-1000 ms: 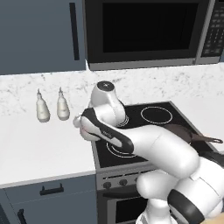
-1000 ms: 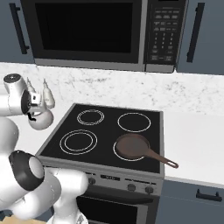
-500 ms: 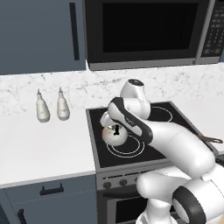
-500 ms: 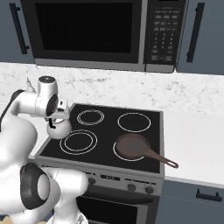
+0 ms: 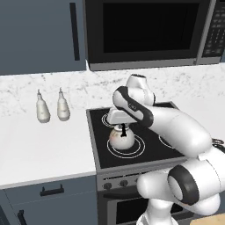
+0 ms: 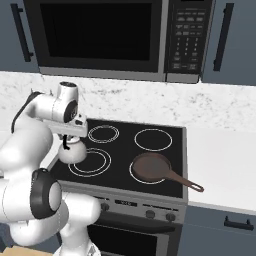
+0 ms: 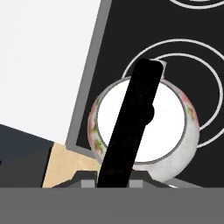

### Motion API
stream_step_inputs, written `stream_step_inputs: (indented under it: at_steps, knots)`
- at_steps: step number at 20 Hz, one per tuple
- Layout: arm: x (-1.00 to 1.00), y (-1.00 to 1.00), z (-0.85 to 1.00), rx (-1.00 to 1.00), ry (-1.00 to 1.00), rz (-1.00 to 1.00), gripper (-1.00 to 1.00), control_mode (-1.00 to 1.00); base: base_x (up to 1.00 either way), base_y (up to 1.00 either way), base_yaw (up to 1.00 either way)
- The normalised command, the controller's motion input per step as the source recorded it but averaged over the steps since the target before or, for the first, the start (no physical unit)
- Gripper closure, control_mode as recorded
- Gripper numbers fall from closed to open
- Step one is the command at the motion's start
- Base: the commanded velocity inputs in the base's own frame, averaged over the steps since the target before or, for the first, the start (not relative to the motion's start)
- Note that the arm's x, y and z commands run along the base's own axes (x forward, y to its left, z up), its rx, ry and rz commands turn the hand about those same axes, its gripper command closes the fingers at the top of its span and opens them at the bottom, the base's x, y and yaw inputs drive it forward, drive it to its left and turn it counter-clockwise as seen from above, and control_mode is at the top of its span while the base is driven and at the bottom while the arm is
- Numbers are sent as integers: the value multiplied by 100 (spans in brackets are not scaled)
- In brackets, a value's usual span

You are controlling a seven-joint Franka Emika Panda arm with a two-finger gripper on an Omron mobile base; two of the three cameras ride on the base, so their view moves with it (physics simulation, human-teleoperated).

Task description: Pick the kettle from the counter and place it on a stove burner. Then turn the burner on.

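Kettle (image 5: pixel 121 138), pinched by handle in gripper (image 5: pixel 125 128), hanging above stove burner (image 5: pixel 132 147) toward its 9 o'clock rim, near cooktop's left edge; open counter (image 5: pixel 39 147) beyond; fingertips hidden behind handle; pan (image 6: pixel 152 168) at 3 o'clock

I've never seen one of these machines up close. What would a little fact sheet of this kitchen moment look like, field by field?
Gripper: shut on the kettle's black handle, gripper above the cooktop's front left area
Kettle: small round white kettle, over the left edge of the large double-ring stove burner; whether it touches the glass cannot be told
Pan: brown frying pan on the front right burner
Bottles: two slim white bottles upright on the counter, left of the stove
Above: dark microwave
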Motion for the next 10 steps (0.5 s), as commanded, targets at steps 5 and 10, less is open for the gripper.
stream_step_inputs:
  at_steps: [5, 10]
  knots:
    - [29, -3, -34, -2, -1, 0, 100, -100, 0, 0, 0]
    - [58, -17, -9, 0, 6, 0, 100, -100, 0, 0, 0]
